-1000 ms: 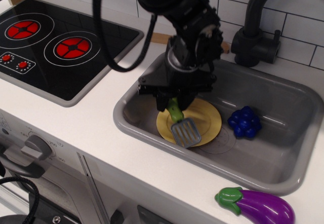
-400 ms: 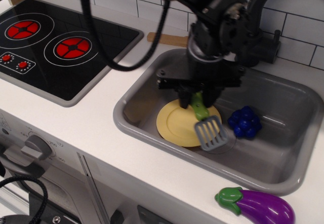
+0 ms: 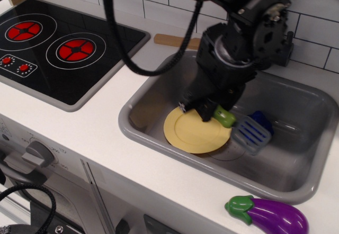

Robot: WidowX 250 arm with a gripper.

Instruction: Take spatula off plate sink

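Note:
My gripper point(image 3: 212, 110) is shut on the lime-green handle of the spatula point(image 3: 241, 126) and holds it inside the grey sink point(image 3: 296, 183). The slotted grey head point(image 3: 251, 133) hangs to the right of the pale-yellow plate point(image 3: 193, 131), off its rim, in front of the blue grapes point(image 3: 263, 118). The plate lies flat and bare on the sink floor at the left-middle. The gripper's fingertips are partly hidden by its own body.
A black stovetop point(image 3: 58, 46) with red burners is at the left. A black faucet point(image 3: 275, 33) stands behind the sink. A purple eggplant point(image 3: 270, 215) lies on the front right counter. A wooden stick point(image 3: 175, 41) lies behind the sink.
The gripper has carried the spatula to the right, from over the plate's middle to past its right rim. The spatula's head now covers part of the grapes.

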